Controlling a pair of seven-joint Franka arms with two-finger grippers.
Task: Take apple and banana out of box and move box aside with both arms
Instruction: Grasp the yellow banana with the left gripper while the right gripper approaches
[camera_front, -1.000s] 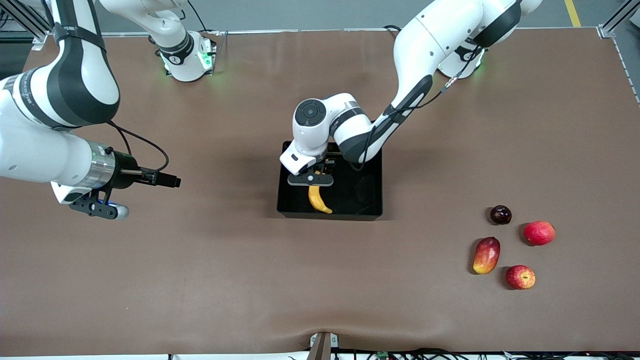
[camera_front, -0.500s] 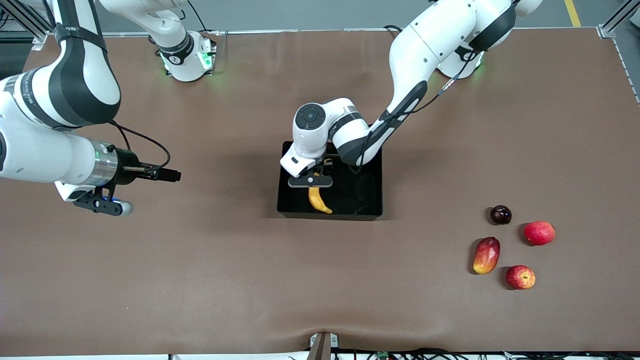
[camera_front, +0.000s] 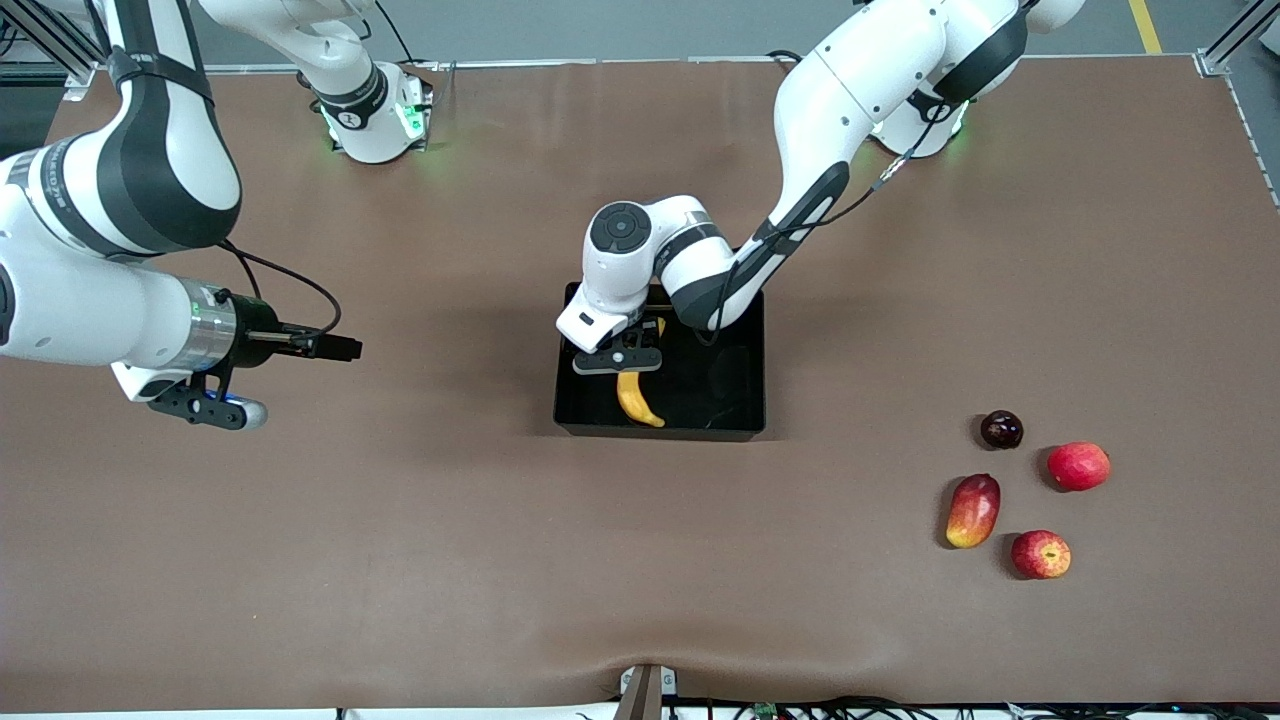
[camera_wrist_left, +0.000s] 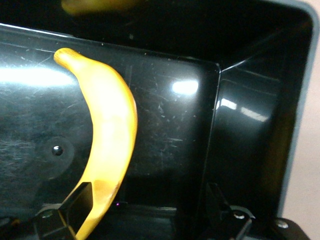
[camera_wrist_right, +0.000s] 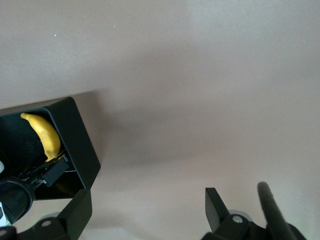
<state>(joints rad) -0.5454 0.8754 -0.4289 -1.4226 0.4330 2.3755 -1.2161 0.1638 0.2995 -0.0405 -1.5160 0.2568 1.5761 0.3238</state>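
Observation:
The black box (camera_front: 728, 392) stands mid-table with the yellow banana (camera_front: 636, 399) lying on its floor. My left gripper (camera_front: 619, 359) hangs open just over the banana inside the box. In the left wrist view the banana (camera_wrist_left: 109, 135) lies free against the glossy box floor (camera_wrist_left: 170, 130), passing beside one of the fingers (camera_wrist_left: 76, 204). The small streaked apple (camera_front: 1040, 554) lies on the table toward the left arm's end, nearest the front camera. My right gripper (camera_front: 203, 409) waits open over bare table toward the right arm's end; its wrist view shows the box (camera_wrist_right: 75, 142) and banana (camera_wrist_right: 44, 137).
A larger plain-red fruit (camera_front: 1078, 466), a red-yellow mango (camera_front: 973, 510) and a small dark plum (camera_front: 1001, 429) lie beside the apple. The brown table (camera_front: 450, 540) stretches bare between the box and the front edge.
The left gripper has lowered slightly toward the banana, which stays on the box floor. The right gripper has drifted a little toward the bases.

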